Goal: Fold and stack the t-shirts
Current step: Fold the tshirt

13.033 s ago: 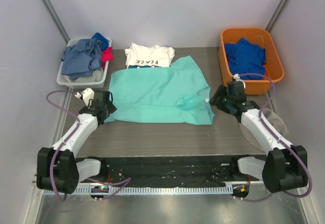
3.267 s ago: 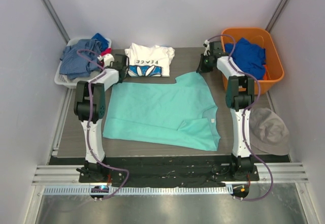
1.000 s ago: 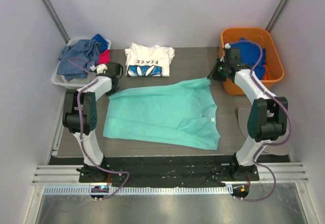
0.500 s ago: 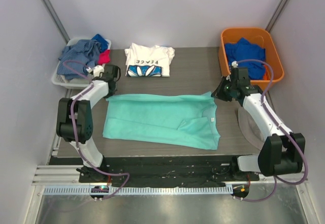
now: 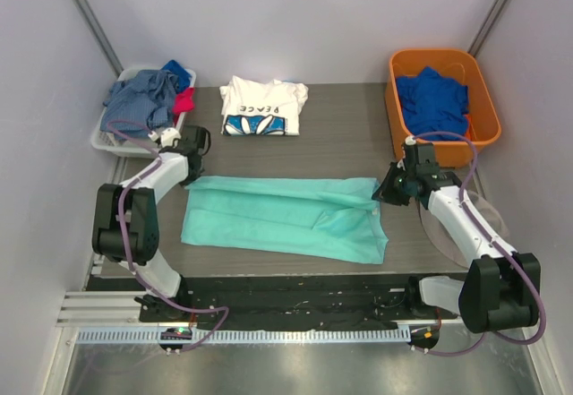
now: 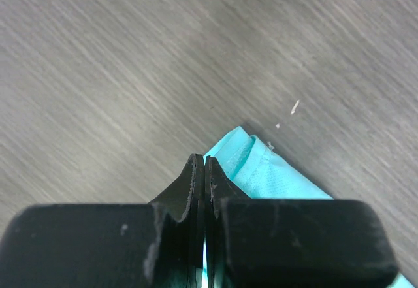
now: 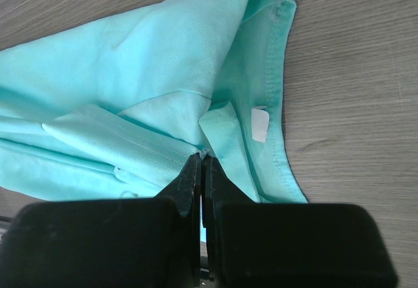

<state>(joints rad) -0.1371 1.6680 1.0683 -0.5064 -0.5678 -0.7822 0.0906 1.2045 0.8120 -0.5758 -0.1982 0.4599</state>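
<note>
The mint-teal t-shirt [image 5: 282, 216] lies as a long band across the middle of the table, its far part folded over toward me. My left gripper [image 5: 190, 173] is shut on its far left corner [image 6: 251, 164]. Pinching the far right corner, near the collar and white label [image 7: 260, 123], is my right gripper [image 5: 383, 191], also shut. The white "PEACE" t-shirt [image 5: 263, 107] sits folded at the back of the table, apart from both grippers.
A pale basket [image 5: 112, 142] of grey-blue and red clothes stands at the back left. An orange bin [image 5: 437, 151] with a royal blue garment [image 5: 433, 99] is at the back right. A grey item [image 5: 483, 220] lies by the right wall.
Both grippers have drawn the shirt's far edge toward the near side, folding it over itself into a narrower band. Both stay shut on the corners.
</note>
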